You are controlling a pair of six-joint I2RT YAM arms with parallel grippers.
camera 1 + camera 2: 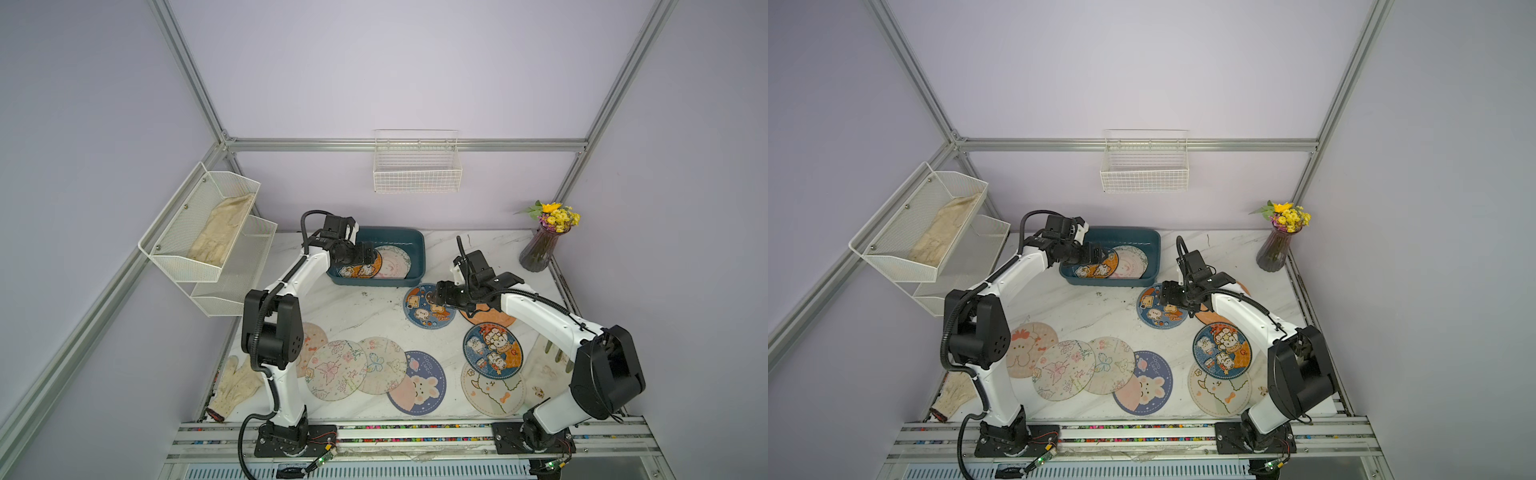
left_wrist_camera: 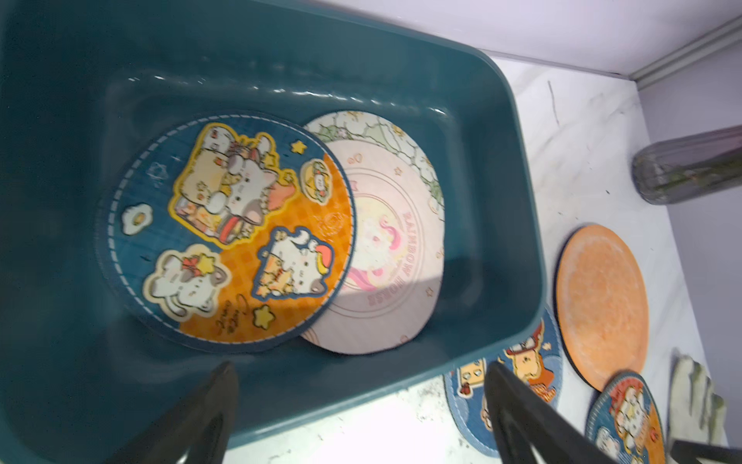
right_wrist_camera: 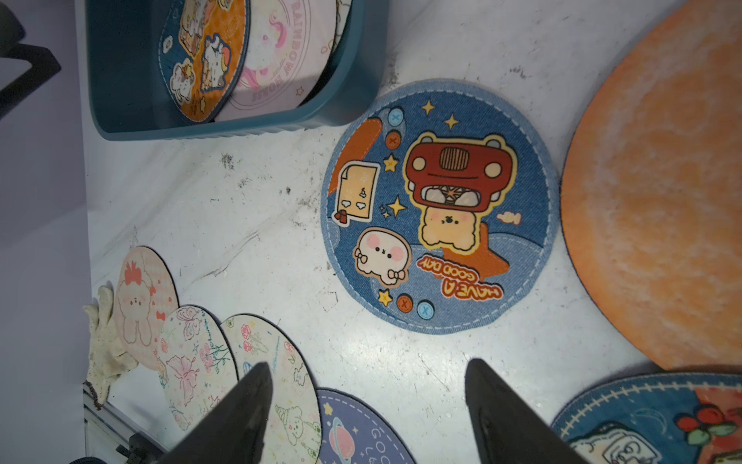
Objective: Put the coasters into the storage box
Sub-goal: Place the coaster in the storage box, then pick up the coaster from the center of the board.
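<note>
Storage box (image 1: 400, 236) at far side of white marbled surface (image 1: 361, 318), a little left of centre. Three coasters inside, overlapped: blue-and-orange cat coaster (image 2: 241, 237) on top, pink unicorn coaster (image 2: 391, 257) beneath it, cream-and-green coaster (image 2: 405, 138) lowest with only an edge showing.

Left gripper (image 2: 357, 367) poised above near side of box, jaws spread wide, nothing between them. Clear of cat coaster, going by wrist view.

Right gripper (image 3: 368, 363) low over surface, jaws apart and empty, next to denim-blue coaster (image 3: 437, 209). In both top views, positioned over that coaster's right edge. Denim-blue coaster flat on surface just off box's near right corner. Touching box wall or not: cannot tell.

Plain orange coaster (image 3: 662, 201) just right of denim-blue one, partly covered by right arm in both top views.

Toward front of surface:
- second blue-and-orange coaster (image 1: 492, 351), overlapping cream lamb coaster (image 1: 494, 395)
- navy bunny coaster (image 1: 422, 384)
- pale butterfly coaster (image 1: 384, 365) and flower-and-butterfly coaster (image 1: 336, 370), overlapped in a row
- pink bear coaster (image 1: 1032, 349), leftmost, partly behind left arm

Also noted: cream glove (image 1: 235, 384) at front left edge, vase of flowers (image 1: 540, 249) in far right corner.
</note>
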